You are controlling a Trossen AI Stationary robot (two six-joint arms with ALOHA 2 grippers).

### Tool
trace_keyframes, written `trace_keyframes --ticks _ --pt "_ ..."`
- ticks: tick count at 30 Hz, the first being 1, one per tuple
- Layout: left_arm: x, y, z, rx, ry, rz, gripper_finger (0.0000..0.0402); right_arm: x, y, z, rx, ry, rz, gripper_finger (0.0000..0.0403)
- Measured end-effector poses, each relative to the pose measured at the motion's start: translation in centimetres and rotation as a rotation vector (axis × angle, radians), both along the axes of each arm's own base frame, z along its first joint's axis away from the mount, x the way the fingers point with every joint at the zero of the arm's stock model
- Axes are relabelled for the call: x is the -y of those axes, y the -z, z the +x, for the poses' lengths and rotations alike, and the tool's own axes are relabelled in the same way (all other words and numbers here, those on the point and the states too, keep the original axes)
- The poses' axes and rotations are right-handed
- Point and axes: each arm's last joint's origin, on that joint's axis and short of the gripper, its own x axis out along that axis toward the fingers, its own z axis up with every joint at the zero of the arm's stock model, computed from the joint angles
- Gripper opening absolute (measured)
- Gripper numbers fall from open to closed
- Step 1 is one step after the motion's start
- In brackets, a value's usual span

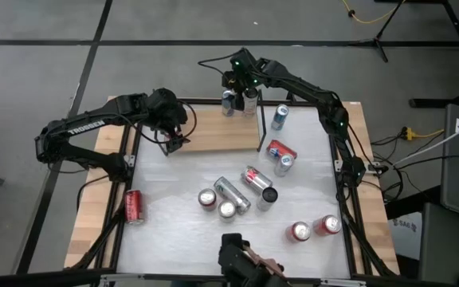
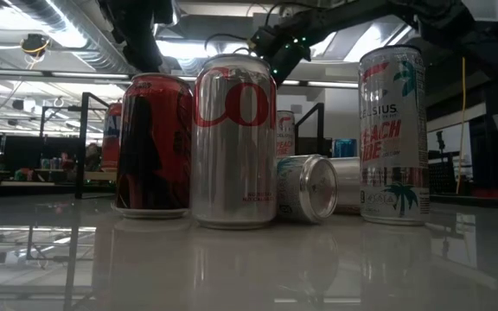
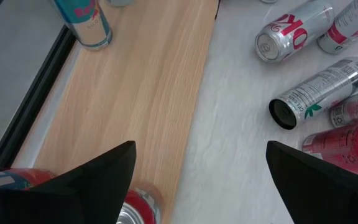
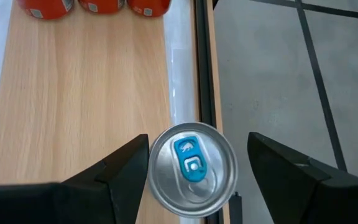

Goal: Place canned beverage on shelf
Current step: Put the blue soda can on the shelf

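Table (image 1: 174,209): whitish, loose cans scattered across the middle.
Shelf (image 1: 213,131): light wooden board along the far edge.
Right end effector (image 4: 194,163): fingers apart, flanking the blue-tabbed can (image 4: 193,168); contact not discernible.
Can: upright at shelf's far rail, directly below the end effector.
Left end effector (image 3: 197,180): fingers apart, empty, above the shelf's other end.

one shelf (image 1: 213,131), over a dozen cans (image 1: 231,194)

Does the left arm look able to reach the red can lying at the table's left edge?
Probably yes. The red can lies alone on the left arm's side, nothing around it, and the left tool hangs open over the shelf, holding nothing.
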Motion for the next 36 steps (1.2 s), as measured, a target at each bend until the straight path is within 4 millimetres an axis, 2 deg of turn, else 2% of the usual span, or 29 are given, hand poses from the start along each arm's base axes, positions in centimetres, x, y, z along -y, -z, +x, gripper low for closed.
trace_keyframes --ticks 11,36 --pt "0.0 0.0 0.0 0.000 0.000 0.000 0.0352 -0.1 1.0 0.1 -0.013 -0.014 0.028 0.0262" --pt "0.0 0.0 0.0 0.000 0.001 0.001 0.0352 -0.1 1.3 0.0 -0.035 -0.012 0.042 0.0262"
